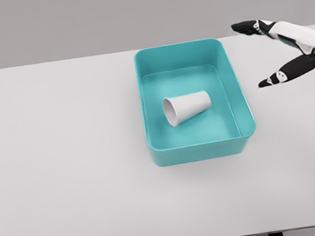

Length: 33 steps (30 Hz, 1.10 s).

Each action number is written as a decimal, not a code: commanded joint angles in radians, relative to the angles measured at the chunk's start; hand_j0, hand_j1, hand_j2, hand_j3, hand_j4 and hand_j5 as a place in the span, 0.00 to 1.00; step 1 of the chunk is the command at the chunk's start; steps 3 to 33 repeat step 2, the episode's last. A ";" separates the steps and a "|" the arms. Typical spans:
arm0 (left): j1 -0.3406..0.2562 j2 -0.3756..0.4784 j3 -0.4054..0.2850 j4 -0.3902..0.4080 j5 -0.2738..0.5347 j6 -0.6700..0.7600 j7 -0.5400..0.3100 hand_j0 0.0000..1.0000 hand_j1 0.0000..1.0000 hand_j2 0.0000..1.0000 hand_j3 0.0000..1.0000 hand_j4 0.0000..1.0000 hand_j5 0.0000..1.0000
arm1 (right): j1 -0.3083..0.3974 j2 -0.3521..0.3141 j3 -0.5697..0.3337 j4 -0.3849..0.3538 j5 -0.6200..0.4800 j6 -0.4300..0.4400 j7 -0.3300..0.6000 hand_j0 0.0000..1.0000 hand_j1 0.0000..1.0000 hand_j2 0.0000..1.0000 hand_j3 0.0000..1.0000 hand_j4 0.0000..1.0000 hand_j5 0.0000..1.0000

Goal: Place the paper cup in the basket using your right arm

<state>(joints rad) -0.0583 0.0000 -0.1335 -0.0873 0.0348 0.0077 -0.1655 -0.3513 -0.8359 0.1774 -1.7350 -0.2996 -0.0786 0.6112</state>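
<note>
A white paper cup [186,107] lies on its side inside the teal basket [235,77], its open mouth facing lower left. The basket stands a little right of the table's middle. My right hand [252,55] hovers to the right of the basket's far right corner, apart from it. Its fingers [245,26] and thumb are spread wide and hold nothing. The left arm does not show.
The white table [64,166] stretches wide to the left of the basket and in front of it. Its front edge runs along the bottom of the head view, and a grey wall stands behind it.
</note>
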 commanded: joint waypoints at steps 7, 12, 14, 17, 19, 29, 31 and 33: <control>0.000 0.000 0.000 0.000 0.000 0.000 0.000 1.00 1.00 1.00 1.00 1.00 1.00 | 0.000 0.000 -0.012 -0.002 -0.012 0.000 0.000 1.00 1.00 1.00 1.00 1.00 1.00; 0.000 0.000 0.000 0.000 0.000 0.000 0.000 1.00 1.00 1.00 1.00 1.00 1.00 | 0.000 0.000 -0.012 -0.002 -0.012 0.000 0.000 1.00 1.00 1.00 1.00 1.00 1.00; 0.000 0.000 0.000 0.000 0.000 0.000 0.000 1.00 1.00 1.00 1.00 1.00 1.00 | 0.000 0.000 -0.012 -0.002 -0.012 0.000 0.000 1.00 1.00 1.00 1.00 1.00 1.00; 0.000 0.000 0.000 0.000 0.000 0.000 0.000 1.00 1.00 1.00 1.00 1.00 1.00 | 0.000 0.000 -0.012 -0.002 -0.012 0.000 0.000 1.00 1.00 1.00 1.00 1.00 1.00; 0.000 0.000 0.000 0.000 0.000 0.000 0.000 1.00 1.00 1.00 1.00 1.00 1.00 | 0.000 0.000 -0.012 -0.002 -0.012 0.000 0.000 1.00 1.00 1.00 1.00 1.00 1.00; 0.000 0.000 0.000 0.000 0.000 0.000 0.000 1.00 1.00 1.00 1.00 1.00 1.00 | 0.000 0.000 -0.012 -0.002 -0.012 0.000 0.000 1.00 1.00 1.00 1.00 1.00 1.00; 0.000 0.000 0.000 0.000 0.000 0.000 0.000 1.00 1.00 1.00 1.00 1.00 1.00 | 0.000 0.000 -0.012 -0.002 -0.012 0.000 0.000 1.00 1.00 1.00 1.00 1.00 1.00; 0.000 0.000 0.000 0.000 0.000 0.000 0.000 1.00 1.00 1.00 1.00 1.00 1.00 | 0.000 0.000 -0.012 -0.002 -0.012 0.000 0.000 1.00 1.00 1.00 1.00 1.00 1.00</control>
